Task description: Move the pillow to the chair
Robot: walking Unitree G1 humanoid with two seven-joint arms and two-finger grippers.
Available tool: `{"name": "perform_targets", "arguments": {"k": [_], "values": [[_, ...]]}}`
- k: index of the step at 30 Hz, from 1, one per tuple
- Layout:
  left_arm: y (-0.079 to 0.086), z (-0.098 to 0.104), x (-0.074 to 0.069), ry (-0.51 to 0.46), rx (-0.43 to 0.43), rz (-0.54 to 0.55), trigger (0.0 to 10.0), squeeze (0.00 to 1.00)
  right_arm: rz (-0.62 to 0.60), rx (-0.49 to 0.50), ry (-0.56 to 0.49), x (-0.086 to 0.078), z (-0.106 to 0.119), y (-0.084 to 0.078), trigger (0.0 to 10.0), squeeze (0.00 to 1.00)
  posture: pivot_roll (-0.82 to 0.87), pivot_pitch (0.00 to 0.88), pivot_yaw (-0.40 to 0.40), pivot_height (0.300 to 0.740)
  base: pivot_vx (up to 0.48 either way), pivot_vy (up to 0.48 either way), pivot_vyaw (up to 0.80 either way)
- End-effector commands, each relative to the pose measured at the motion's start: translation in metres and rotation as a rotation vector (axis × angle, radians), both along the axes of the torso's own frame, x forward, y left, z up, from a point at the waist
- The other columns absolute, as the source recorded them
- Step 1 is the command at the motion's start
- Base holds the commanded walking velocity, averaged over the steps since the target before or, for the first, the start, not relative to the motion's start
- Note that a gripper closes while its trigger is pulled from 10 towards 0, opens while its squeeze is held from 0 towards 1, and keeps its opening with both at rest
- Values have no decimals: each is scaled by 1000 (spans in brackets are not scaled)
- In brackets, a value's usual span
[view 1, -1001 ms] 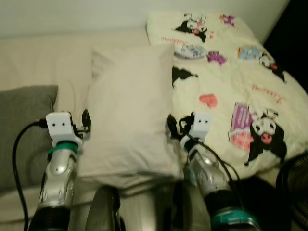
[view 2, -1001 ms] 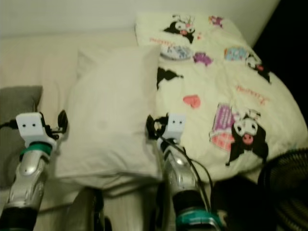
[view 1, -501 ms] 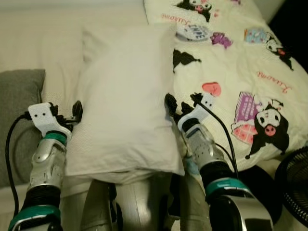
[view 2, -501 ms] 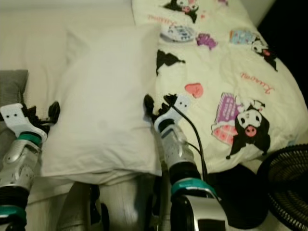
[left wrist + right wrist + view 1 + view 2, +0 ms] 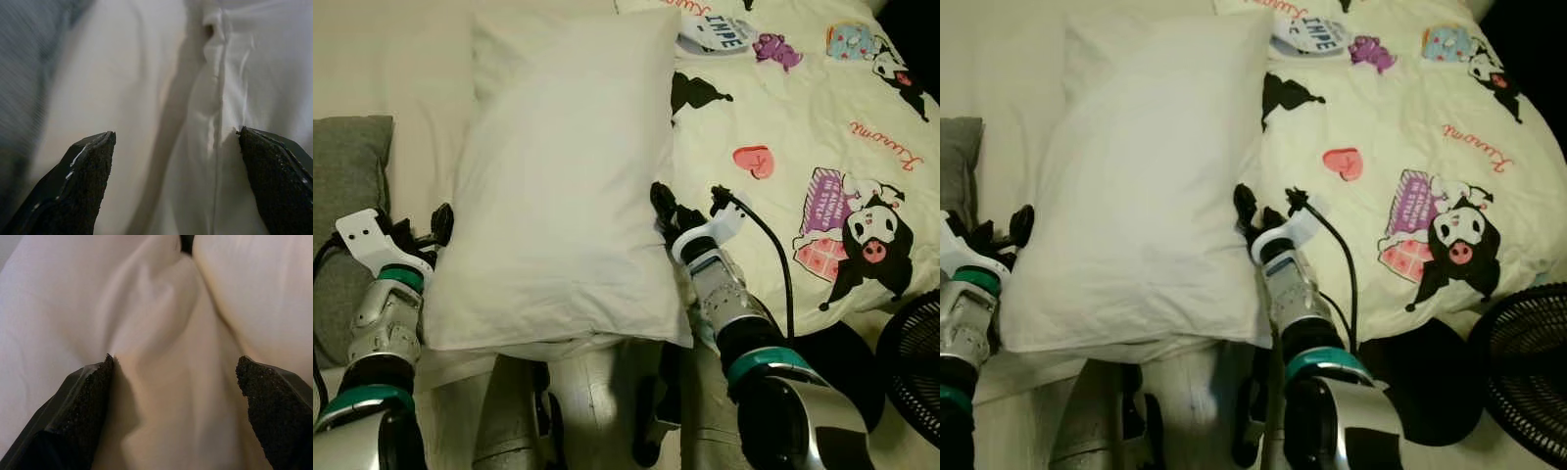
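1. The white pillow (image 5: 563, 186) lies long-ways on the bed, running from about 12 o'clock down to 6 in the head views, with its near end hanging over the robot's lap.
2. The left gripper (image 5: 423, 227) sits at the pillow's 9 o'clock edge, near the bottom corner. In the left wrist view its fingers (image 5: 80, 183) are spread wide, one over the cream sheet (image 5: 421, 108) and the other pressed against the pillow's seam.
3. The right gripper (image 5: 680, 208) is at the 3 o'clock edge, right in the crease between the pillow and the cartoon-print quilt (image 5: 803, 157). Its fingers (image 5: 80, 416) are wide apart too, one touching the pillow, the other on the quilt side.
4. So neither has actually grabbed anything; they bracket the pillow from both sides.
5. Both silver arms reach forward from 6 o'clock, forearms roughly parallel, the right angled slightly inward.
6. A grey cushion (image 5: 347, 196) lies at 9 o'clock, and a black fan (image 5: 913, 377) at 4 o'clock.
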State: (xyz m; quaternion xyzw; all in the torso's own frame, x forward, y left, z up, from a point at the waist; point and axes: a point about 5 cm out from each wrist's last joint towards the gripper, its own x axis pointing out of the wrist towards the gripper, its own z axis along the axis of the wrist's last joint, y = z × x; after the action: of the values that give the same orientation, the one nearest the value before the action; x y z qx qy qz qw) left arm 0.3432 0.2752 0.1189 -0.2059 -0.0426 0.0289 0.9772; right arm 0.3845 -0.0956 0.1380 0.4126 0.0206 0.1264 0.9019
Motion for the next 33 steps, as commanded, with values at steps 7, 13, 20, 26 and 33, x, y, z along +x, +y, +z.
{"name": "perform_targets", "arguments": {"k": [7,13,20,26,33], "values": [[-91,-50,-7,128,-314,-474,10000,1000,232,80,32,-17,-21,33,10000,1000,-32,371,-19,596,0,0,0],[-118,-53,-10,119,-385,-627,10000,1000,381,86,5,-26,-24,42,10000,1000,-33,362,-19,596,0,0,0],[-117,-38,-11,35,-357,-646,10000,0,720,143,-102,-63,-22,62,2980,0,9,294,-12,596,0,0,0],[-113,-28,-21,-40,-305,-651,2980,0,740,146,-124,-81,-28,53,0,0,32,258,-9,596,0,0,0],[-127,-17,-33,-116,-241,-694,0,0,717,96,-171,-81,-21,42,0,0,43,188,5,596,0,0,0]]}}
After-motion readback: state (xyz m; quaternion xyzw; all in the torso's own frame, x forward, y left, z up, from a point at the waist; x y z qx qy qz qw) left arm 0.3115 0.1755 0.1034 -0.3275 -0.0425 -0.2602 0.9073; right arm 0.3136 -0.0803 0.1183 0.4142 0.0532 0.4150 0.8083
